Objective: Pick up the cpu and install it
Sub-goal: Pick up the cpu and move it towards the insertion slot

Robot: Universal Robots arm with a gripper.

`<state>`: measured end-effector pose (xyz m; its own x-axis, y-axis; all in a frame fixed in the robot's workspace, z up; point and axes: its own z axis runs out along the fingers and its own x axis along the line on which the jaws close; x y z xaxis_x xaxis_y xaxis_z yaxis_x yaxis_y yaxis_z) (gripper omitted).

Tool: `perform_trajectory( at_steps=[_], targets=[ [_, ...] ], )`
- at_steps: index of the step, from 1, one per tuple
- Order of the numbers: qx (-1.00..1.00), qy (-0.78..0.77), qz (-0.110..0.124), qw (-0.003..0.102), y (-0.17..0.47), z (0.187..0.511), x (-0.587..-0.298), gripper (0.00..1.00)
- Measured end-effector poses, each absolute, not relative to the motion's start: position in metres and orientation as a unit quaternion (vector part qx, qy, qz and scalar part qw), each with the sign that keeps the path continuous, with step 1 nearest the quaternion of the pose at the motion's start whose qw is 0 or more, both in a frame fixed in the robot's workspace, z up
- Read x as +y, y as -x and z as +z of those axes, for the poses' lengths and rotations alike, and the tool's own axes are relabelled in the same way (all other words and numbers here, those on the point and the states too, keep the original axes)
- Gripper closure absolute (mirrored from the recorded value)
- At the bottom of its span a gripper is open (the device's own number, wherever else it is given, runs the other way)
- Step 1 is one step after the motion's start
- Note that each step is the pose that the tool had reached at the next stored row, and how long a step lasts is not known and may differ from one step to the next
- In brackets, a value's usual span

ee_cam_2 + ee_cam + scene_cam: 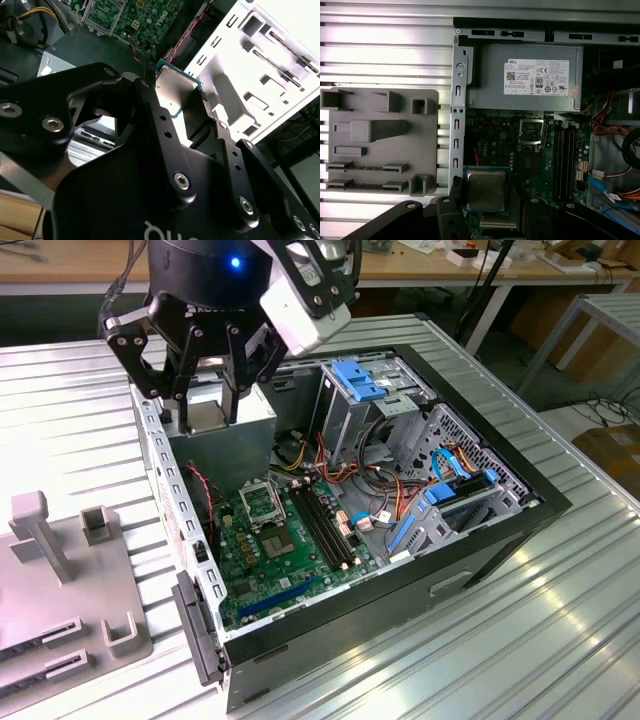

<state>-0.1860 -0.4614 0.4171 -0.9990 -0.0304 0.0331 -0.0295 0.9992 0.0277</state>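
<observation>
The cpu (486, 189), a small flat square chip with a silver-grey metal top and thin greenish rim, is pinched between my gripper's black fingers. My gripper (486, 201) is shut on it. In the second wrist view the cpu (175, 86) sits between the two fingertips of the gripper (175, 102). In the exterior view the gripper (207, 420) hangs over the open computer case's side wall on that view's left, near the power-supply box (235, 445). The black cpu socket (262, 502) with its metal frame lies lower on the green motherboard; it also shows as the socket (532, 131).
The open case (500, 515) holds long black memory slots (325, 525), bundled cables and blue drive bays (365, 380). A grey fixture tray (50, 580) lies on the ribbed metal table at the exterior view's left, beside the case wall (458, 115).
</observation>
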Motion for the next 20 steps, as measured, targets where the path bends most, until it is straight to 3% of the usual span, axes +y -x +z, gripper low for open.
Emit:
perform_trajectory(
  at_steps=[20],
  targets=[
    [-1.000, -0.015, -0.014, 0.017, 0.162, 0.416, -0.463, 0.53]
  ],
)
